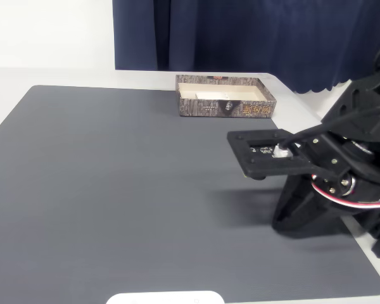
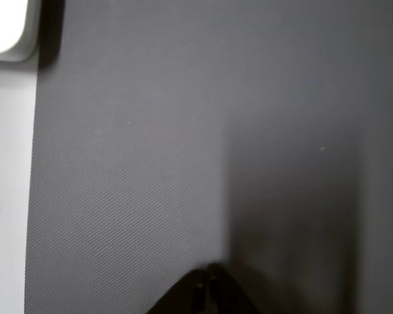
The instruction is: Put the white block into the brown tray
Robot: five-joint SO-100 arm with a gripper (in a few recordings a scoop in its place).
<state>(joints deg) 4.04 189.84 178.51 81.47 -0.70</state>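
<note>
One rectangular bark-patterned brown tray [image 1: 226, 101] on matte mat [image 1: 133, 190].

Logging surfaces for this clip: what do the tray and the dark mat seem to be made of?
The tray looks like printed cardboard: thin straight walls, bark pattern with lettering outside, plain matte cream inside. The mat looks like a soft rubbery or woven sheet, matte dark grey; the wrist view shows a fine regular weave-like texture. Neither is certain.
</note>
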